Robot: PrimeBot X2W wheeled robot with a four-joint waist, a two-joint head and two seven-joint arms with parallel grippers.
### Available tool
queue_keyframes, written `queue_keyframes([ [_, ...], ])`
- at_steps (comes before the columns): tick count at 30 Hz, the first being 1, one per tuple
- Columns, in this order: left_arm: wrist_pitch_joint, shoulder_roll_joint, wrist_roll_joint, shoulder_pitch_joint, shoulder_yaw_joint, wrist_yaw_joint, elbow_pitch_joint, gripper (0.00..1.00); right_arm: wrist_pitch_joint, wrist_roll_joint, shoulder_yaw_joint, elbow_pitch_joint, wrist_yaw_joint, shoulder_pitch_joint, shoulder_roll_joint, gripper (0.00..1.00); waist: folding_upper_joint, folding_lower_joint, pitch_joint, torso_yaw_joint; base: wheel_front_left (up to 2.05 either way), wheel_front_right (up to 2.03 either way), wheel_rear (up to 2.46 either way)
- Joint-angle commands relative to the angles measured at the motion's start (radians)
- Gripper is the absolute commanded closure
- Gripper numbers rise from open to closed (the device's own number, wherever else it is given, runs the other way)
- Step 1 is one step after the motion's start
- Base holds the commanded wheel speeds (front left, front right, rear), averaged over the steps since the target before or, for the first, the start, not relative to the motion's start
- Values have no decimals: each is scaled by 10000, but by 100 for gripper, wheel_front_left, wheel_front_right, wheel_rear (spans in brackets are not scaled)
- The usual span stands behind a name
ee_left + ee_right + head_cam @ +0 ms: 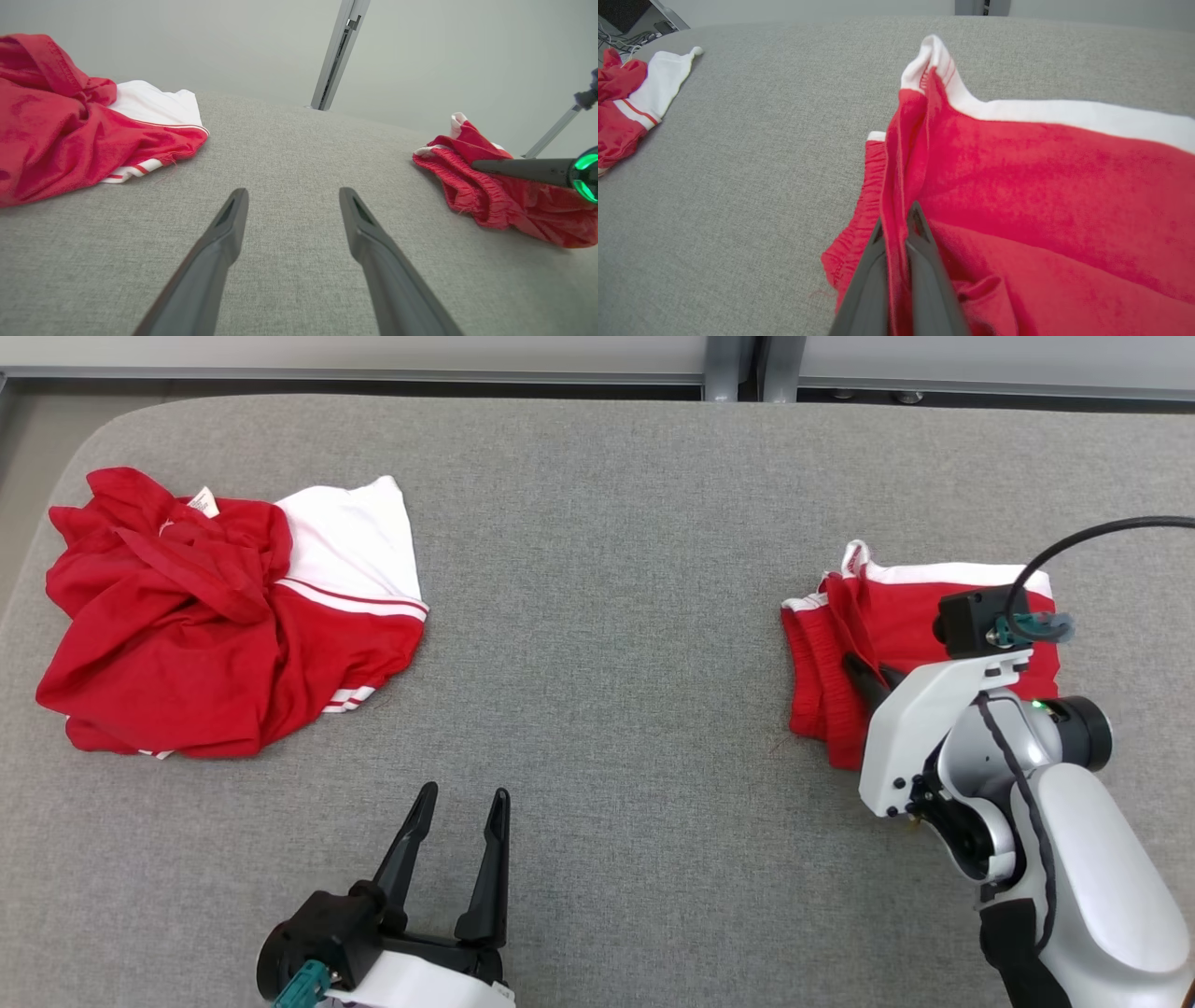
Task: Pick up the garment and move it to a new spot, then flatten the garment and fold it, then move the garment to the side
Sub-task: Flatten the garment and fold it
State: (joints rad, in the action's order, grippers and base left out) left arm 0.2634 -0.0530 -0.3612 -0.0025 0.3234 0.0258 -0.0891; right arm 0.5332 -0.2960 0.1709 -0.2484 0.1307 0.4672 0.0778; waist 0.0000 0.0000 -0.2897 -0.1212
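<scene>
At the table's (597, 644) right, a ridge of the folded red garment (901, 621) is pinched in the closed right jaws; the left jaws stand wide, empty. Dragged by one layer, its folds could be pulled open.

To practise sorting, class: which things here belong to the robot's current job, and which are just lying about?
In the job:
- folded red shorts, pinched by the shut right gripper

Lying about or idle:
- crumpled red-and-white garment
- open left gripper, holding nothing
- grey table
</scene>
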Motion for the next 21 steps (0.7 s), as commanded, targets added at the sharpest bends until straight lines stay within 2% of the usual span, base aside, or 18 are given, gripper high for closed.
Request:
queue_keyframes([
  [1, 16, -5, -47, 74, -14, -41, -44, 0, -272, 87, -24, -284, 2, 105, -72, 100, 0, 0, 26, -32, 0, 0, 0],
  [3, 16, -2, -71, 89, 1, -48, -58, 0, -372, 89, -27, -400, 2, 119, -110, 100, 0, 0, 44, -30, 0, 0, 0],
  [4, 16, 3, -84, 107, 9, -41, -72, 0, -531, 48, -2, -471, 2, 127, -145, 80, 0, 0, 77, -10, 0, 0, 0],
  [5, 16, 3, -85, 136, 7, -31, -90, 0, -722, -26, 9, -544, 2, 129, -181, 54, 0, 0, 125, 21, 0, 0, 0],
  [6, 16, 4, -98, 170, 4, -19, -110, 0, -873, -83, 9, -600, 2, 103, -200, 0, 0, 0, 184, 55, 0, 0, 0],
  [10, 16, 2, -140, 357, -95, 5, -202, 0, -1662, -478, 182, -275, 2, -317, -242, 0, 0, 0, 556, 211, 0, 0, 0],
  [13, 16, 2, -114, 577, -360, 68, -230, 0, -2277, -465, 402, 472, 2, -909, -176, 0, 0, 0, 995, 416, 0, 0, 0],
  [18, 16, 4, -10, 1028, -765, 97, -204, 0, -3508, -177, 140, 1827, 2, -2533, 598, 0, 0, 0, 1616, 676, 0, 0, 0],
  [21, 14, 7, -93, 1250, -943, 118, -100, 0, -4700, 390, -450, 2005, 2, -3473, 1148, 0, 0, 0, 1868, 784, 0, 0, 0],
])
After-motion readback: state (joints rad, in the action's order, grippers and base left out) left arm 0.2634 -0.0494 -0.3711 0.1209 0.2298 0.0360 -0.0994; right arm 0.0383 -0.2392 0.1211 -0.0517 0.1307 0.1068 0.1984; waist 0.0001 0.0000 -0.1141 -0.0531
